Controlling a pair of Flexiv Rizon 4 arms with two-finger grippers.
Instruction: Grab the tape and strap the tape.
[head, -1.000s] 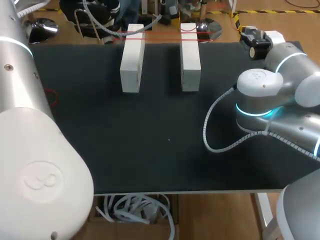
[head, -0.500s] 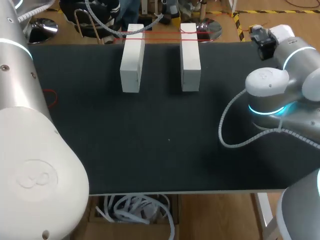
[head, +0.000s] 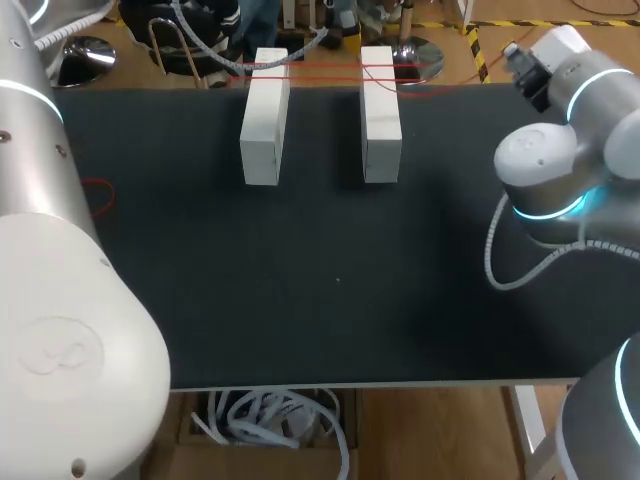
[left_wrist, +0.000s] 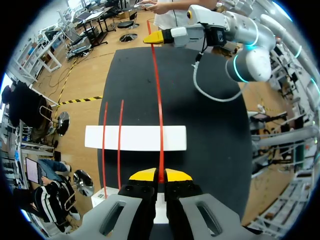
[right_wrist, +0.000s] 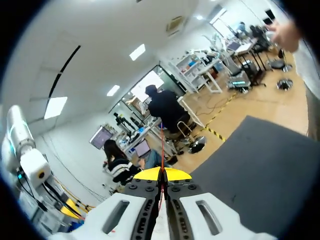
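Two white blocks (head: 264, 115) (head: 380, 110) lie side by side at the table's far edge, with red tape (head: 320, 68) running across their far ends. In the left wrist view my left gripper (left_wrist: 160, 175) is shut on the red tape (left_wrist: 159, 110). That strand runs straight ahead over one white block (left_wrist: 135, 137) to my right arm's yellow tips (left_wrist: 160, 36). Two more red strands (left_wrist: 112, 140) cross the same block. In the right wrist view my right gripper (right_wrist: 161, 174) is shut on the tape (right_wrist: 161, 147), which runs ahead from its tips.
My right arm (head: 550, 170) stands over the table's right side, and my left arm (head: 50, 250) fills the left. A loose red loop of tape (head: 100, 195) lies near the left edge. The black table top (head: 330, 280) is bare in front of the blocks.
My right arm has swung to the right and toward the far edge. The blocks have not shifted, but a red strand now sags in a curve from the right block towards my right gripper. Both grippers stay shut.
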